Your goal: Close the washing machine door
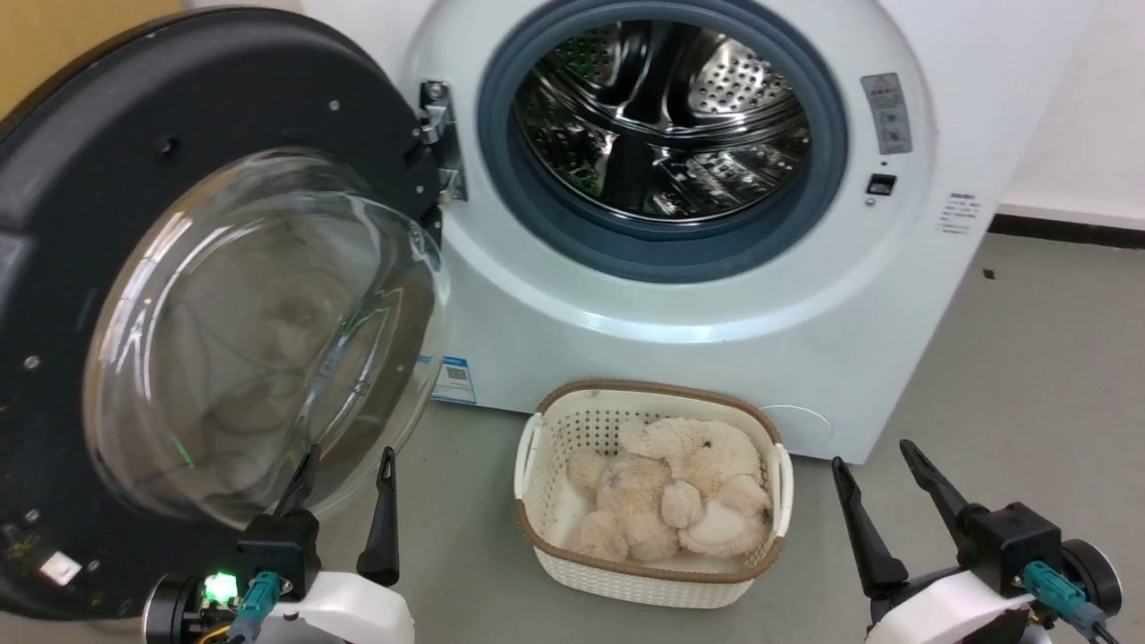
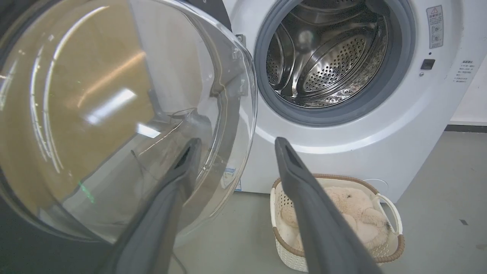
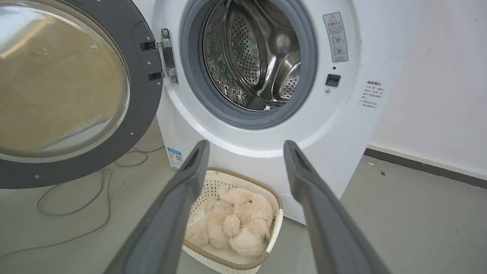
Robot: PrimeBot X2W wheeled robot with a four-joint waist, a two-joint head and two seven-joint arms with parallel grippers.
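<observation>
Open washing machine door (image 1: 116,179) fills frame left, just beyond left gripper (image 1: 350,453) — spread, empty; right gripper (image 1: 870,454), also spread, well apart.

Laundry corner: washing machine (image 1: 716,295), basket (image 1: 653,555) on concrete floor (image 1: 1029,402)

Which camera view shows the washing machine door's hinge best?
The right wrist view: the metal hinge sits unobstructed, both black brackets visible between the washing machine door and the washing machine. The head view shows it partly overlapped by the door's rim. The left wrist view gives a sliver behind the glass bowl.
</observation>
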